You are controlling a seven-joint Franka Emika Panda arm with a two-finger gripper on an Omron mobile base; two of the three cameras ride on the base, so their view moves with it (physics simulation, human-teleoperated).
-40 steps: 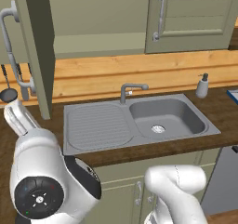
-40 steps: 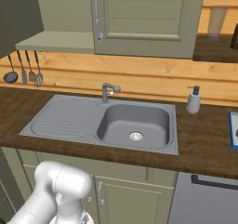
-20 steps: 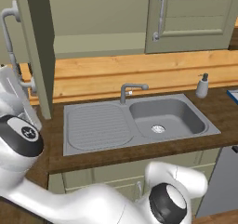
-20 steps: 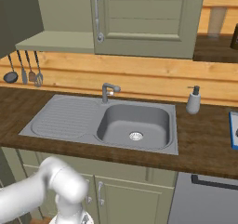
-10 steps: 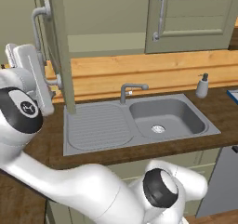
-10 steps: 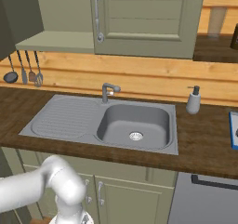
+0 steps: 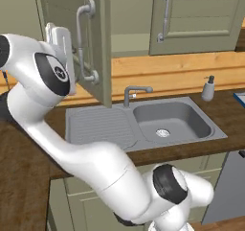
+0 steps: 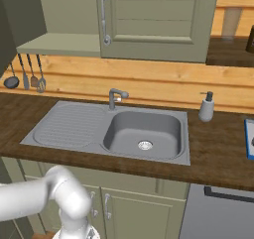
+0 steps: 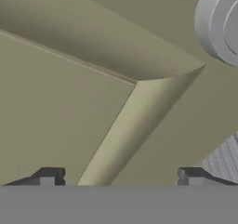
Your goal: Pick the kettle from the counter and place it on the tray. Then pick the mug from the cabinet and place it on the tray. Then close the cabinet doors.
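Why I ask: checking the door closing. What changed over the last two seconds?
The arm rose at the left; its open gripper, holding nothing, faces the left cabinet door, which swung rightward toward closing. Right door, sink and soap bottle stayed put.

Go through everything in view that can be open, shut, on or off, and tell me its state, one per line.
Left olive grey-green cabinet door with silver bar handle: swung partly open.
Right olive grey-green cabinet door: shut.
Robot's two-finger gripper: open, holding nothing, close against the left door's panel.
Grey sink faucet: no water running.
Low cupboard doors under the sink: shut.
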